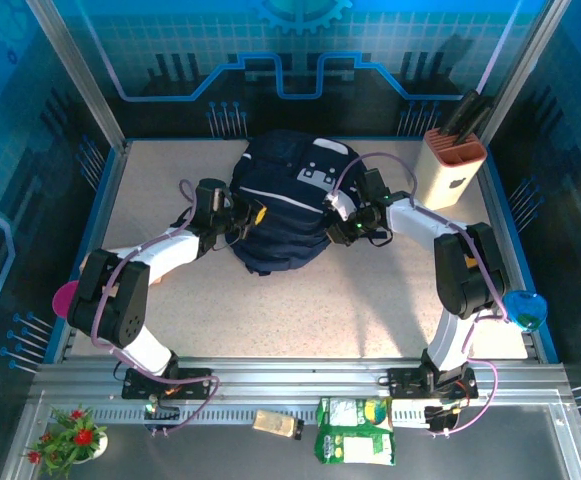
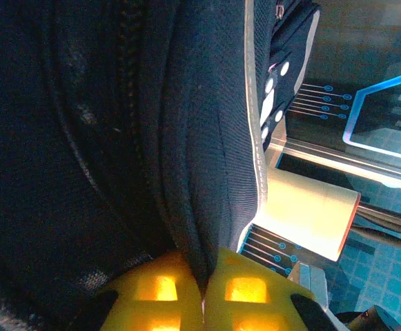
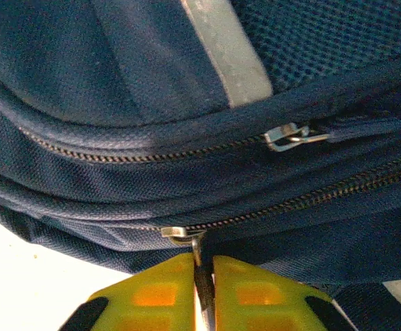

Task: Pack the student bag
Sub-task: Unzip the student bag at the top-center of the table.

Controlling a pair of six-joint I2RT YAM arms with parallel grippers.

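Observation:
The student bag (image 1: 282, 205), dark navy with thin white stripes and a grey-white patch, lies in the middle of the table. My left gripper (image 1: 248, 215) presses against its left side, shut on a fold of the bag's fabric (image 2: 207, 269). At the bag's right side my right gripper (image 1: 342, 226) is shut on the metal pull (image 3: 199, 265) of the lower zipper; its slider (image 3: 174, 233) sits just above my yellow fingertips (image 3: 162, 293). A second zipper pull (image 3: 290, 136) lies loose higher up.
A cream knife block (image 1: 450, 165) with dark handles stands at the back right. A pink disc (image 1: 66, 298) sits at the left table edge, a blue-green object (image 1: 523, 308) at the right edge. Snack packets (image 1: 355, 430) and a small flower pot (image 1: 70, 437) lie in front of the rail.

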